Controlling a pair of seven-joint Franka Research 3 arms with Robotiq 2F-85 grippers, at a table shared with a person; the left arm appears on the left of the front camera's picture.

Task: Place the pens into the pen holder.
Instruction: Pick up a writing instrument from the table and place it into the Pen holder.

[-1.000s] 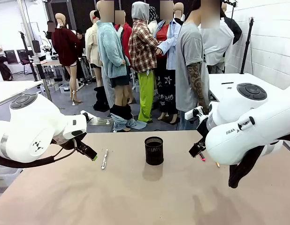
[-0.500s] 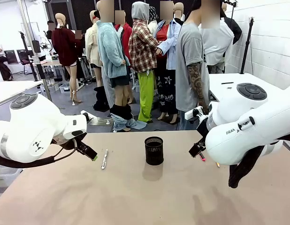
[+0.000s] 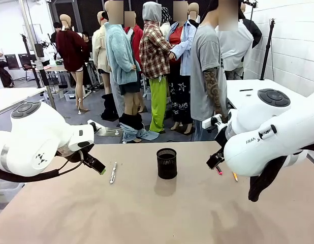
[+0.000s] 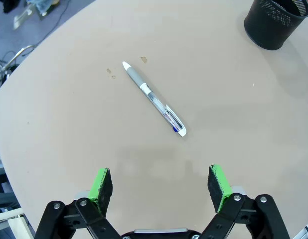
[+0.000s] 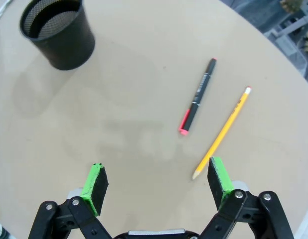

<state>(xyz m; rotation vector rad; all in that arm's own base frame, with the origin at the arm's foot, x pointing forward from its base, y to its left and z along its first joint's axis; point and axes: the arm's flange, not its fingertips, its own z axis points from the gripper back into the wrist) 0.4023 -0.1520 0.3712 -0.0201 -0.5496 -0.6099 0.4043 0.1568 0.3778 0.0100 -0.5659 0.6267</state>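
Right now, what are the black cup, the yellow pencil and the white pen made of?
The pen holder looks like matte black metal mesh: tiny holes show through its wall. The yellow pencil is probably painted wood, with a pale sharpened tip and pink eraser end. The white pen seems plastic: clear glossy barrel, grey grip, maybe rubber.

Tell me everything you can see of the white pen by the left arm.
The white pen is a slim stick with a white pointed tip, a grey grip behind it, a barrel that looks clear, and a white clip end with a small blue spot. It looks like plastic. It lies flat on the tan table, slanted in the left wrist view, and nothing else touches it. The left gripper is open and apart from it. The pen holder stands well off to one side.
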